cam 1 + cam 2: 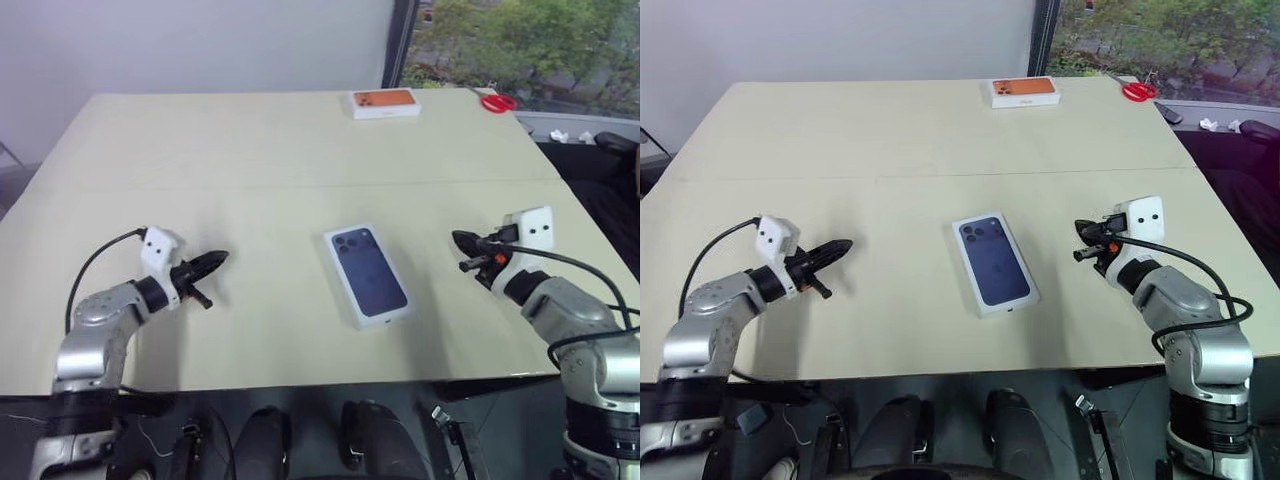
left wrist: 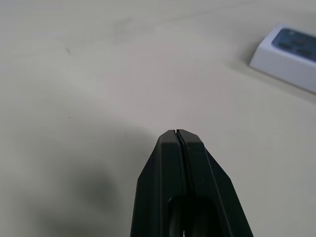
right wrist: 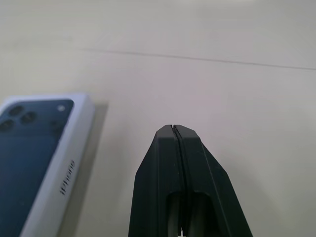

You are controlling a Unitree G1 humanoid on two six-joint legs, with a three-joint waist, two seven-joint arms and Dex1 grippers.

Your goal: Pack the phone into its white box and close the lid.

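The white box (image 3: 69, 163) lies closed in the middle of the table. Its lid (image 1: 368, 270) faces up and carries the dark blue phone picture. The phone itself is hidden. My left gripper (image 1: 222, 257) hovers low over the table well to the left of the box, pointing toward it, fingers shut and empty; in the left wrist view its fingertips (image 2: 177, 132) meet with no gap. My right gripper (image 1: 456, 237) hangs to the right of the box, also shut on nothing, with its tips (image 3: 173, 127) pressed together and the box off to one side.
An orange-topped box (image 1: 384, 102) sits at the table's far edge. Red scissors (image 1: 497, 101) lie at the far right corner. A seam (image 1: 300, 186) crosses the beige tabletop. Bare table lies between each gripper and the box.
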